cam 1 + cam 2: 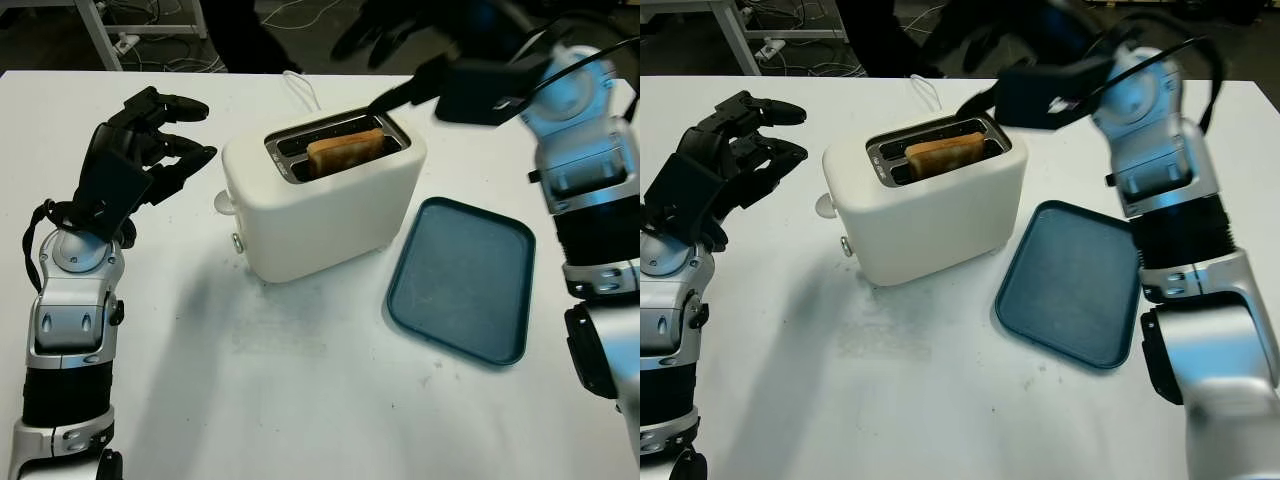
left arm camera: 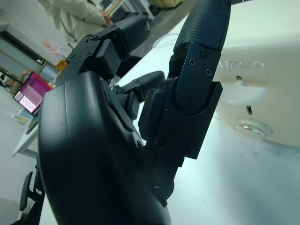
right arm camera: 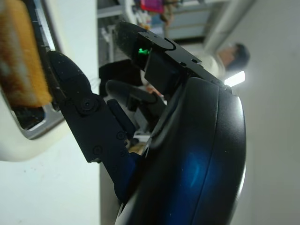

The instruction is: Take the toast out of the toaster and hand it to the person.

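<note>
**Toast still in the slot, right hand at the toaster's far end**

The toast stands on edge in the toaster, its browned, rough top poking just above the slot. Its long axis runs along the slot, from near-left to far-right across the table. The toaster is a rounded, smooth cream box with a metal-rimmed top. The right hand, black and hard-shelled, is at the toaster's far right end, one finger reaching onto the slot rim just beside the toast; it grips nothing and is open. The left hand hovers left of the toaster, fingers curled, empty. A flat dark-blue tray with rounded corners lies right of the toaster.
</note>
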Robot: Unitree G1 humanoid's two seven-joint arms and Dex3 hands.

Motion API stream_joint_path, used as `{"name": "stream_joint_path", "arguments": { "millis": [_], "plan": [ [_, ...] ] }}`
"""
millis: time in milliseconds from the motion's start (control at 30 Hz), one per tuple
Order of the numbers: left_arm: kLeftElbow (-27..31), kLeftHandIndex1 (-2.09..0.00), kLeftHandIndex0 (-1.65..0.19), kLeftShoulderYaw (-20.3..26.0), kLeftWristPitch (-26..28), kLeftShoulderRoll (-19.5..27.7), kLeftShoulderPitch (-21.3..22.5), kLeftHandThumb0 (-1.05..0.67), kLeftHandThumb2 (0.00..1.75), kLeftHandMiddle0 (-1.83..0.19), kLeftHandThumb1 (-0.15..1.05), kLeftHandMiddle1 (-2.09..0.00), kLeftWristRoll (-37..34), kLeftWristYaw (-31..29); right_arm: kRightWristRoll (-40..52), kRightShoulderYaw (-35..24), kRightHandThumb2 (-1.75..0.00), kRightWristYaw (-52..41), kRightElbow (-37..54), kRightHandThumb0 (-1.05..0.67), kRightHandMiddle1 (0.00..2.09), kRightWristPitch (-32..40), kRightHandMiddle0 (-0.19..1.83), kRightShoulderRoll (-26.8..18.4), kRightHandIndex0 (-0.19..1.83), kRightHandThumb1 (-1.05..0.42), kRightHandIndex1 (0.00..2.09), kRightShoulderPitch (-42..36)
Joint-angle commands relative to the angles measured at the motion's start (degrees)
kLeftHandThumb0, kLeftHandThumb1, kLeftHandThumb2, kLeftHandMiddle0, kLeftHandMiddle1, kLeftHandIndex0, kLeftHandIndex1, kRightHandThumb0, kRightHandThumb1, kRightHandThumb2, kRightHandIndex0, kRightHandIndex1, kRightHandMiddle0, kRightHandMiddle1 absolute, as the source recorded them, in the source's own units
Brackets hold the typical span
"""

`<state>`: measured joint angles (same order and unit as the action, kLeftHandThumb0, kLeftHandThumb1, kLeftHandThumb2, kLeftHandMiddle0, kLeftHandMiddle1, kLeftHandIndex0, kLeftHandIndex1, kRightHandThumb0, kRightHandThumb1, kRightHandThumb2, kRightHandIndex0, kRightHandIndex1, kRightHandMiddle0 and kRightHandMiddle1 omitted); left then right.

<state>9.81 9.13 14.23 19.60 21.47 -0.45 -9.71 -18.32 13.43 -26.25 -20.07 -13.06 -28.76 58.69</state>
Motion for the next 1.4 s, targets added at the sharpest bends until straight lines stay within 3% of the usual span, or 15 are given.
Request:
{"name": "stream_joint_path", "arguments": {
  "millis": [0, 400, 867, 1367],
  "plan": [
    [0.02, -0.95, -0.36, 0.05, -0.70, 0.12, -0.44, -0.91, 0.01, -0.41, 0.92, -1.15, 0.12, 0.28, -1.44, 0.85, -0.01, 0.83, -1.05, -0.41, 0.16, -2.07, 0.99, 0.46, 0.85, -0.58, 0.62, -0.06],
    [-0.61, -0.94, -0.38, -0.16, -1.41, 0.09, -0.41, -0.92, 0.01, -0.43, 0.92, -1.14, 0.28, 0.33, -5.61, 2.58, -0.01, 1.79, -3.99, -0.46, 0.12, -6.01, 0.98, 1.11, 0.79, -0.65, 0.63, -0.41],
    [0.01, -0.89, -0.39, -0.15, -0.91, 0.22, -1.11, -0.92, 0.01, -0.42, 0.92, -1.10, 1.03, 0.51, -8.21, 4.16, -0.01, 1.59, -5.63, -0.35, 0.07, -7.78, 0.97, 1.07, 0.75, -0.67, 0.59, -1.12],
    [0.35, -0.86, -0.40, -0.08, -0.80, -0.10, -1.26, -0.90, 0.00, -0.43, 0.92, -1.08, 0.78, 0.50, -8.35, 5.03, 0.00, 1.54, -7.58, -0.28, 0.08, -10.69, 1.05, 1.05, 0.88, -0.64, 0.56, -1.75]
  ]
}}
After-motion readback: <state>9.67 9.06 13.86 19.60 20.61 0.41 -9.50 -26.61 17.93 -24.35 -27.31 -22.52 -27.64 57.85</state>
